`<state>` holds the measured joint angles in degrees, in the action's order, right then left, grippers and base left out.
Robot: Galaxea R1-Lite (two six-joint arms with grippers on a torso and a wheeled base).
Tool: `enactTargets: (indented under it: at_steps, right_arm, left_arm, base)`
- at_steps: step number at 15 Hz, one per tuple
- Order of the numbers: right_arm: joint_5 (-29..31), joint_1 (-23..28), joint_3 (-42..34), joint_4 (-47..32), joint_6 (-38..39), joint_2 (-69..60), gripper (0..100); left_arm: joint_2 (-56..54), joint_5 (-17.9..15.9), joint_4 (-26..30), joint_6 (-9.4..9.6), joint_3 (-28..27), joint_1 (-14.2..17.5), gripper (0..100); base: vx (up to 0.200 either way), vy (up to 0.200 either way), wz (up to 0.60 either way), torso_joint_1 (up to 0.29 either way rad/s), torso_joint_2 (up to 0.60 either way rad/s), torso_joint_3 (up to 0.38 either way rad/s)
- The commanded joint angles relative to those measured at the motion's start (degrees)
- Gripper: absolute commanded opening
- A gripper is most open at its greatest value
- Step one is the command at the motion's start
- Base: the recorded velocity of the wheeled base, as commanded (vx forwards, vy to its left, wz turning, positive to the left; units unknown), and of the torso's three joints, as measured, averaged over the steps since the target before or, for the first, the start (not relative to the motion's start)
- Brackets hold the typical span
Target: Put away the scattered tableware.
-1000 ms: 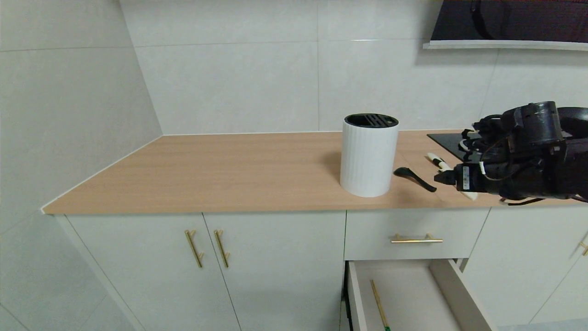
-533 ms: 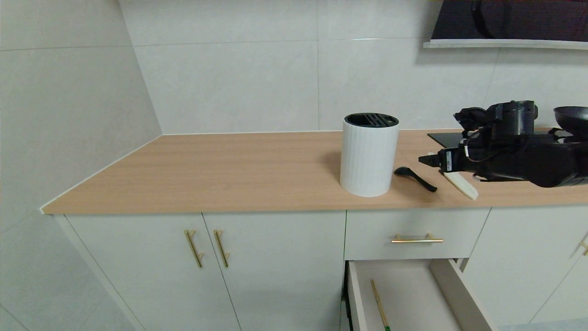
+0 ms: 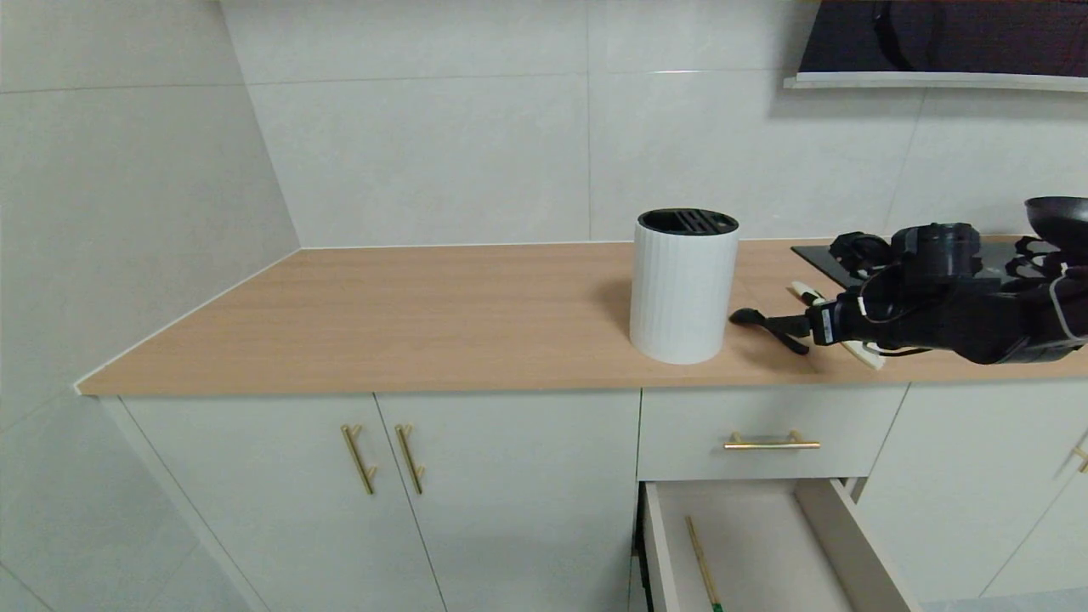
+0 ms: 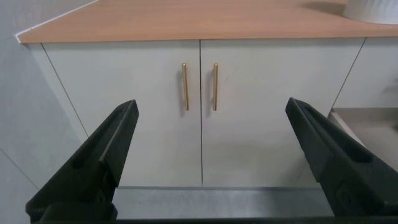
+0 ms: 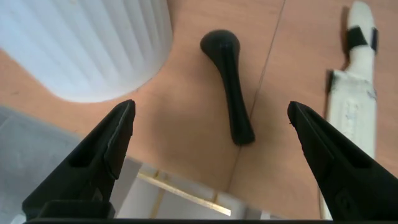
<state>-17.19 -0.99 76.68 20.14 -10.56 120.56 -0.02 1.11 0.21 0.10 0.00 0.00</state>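
Observation:
A black spoon [image 3: 767,328] lies on the wooden counter [image 3: 442,314], just right of a white ribbed holder [image 3: 682,293] with a black slotted top. A white knife [image 3: 867,355] lies further right, partly behind my right arm. My right gripper [image 3: 778,325] hovers low over the spoon's handle, open. In the right wrist view the spoon [image 5: 229,93] lies between the spread fingers [image 5: 93,168], with the holder [image 5: 87,43] on one side and the knife [image 5: 357,118] on the other. My left gripper [image 4: 208,168] is open, facing cabinet doors [image 4: 199,124].
Below the counter an open drawer [image 3: 656,544] holds a thin wooden stick with a green part. A black cooktop [image 3: 820,255] and a dark pan [image 3: 1058,212] sit at the back right. Tiled walls close the counter's back and left.
My right gripper shifted left along the counter, rising over the knife and then dropping to the spoon's handle. The spoon, knife and holder have not moved.

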Motion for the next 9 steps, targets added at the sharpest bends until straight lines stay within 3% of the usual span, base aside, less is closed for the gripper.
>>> enactTargets:
  at_steps: [1, 9]
  right_arm:
    - [-0.04, 0.02, 0.05, 1.22, -0.52, 3.45, 100]
    - [-0.04, 0.20, 4.00, 2.10, -0.52, 8.37, 100]
  left_arm:
    - [0.02, 0.03, 0.06, -0.01, 0.00, 0.00, 100]
    - [0.02, 0.03, 0.06, -0.01, 0.00, 0.00, 100]
  base:
    - [0.000, 0.000, 0.00, 0.000, 0.00, 0.000]
    - [0.000, 0.000, 0.00, 0.000, 0.00, 0.000]
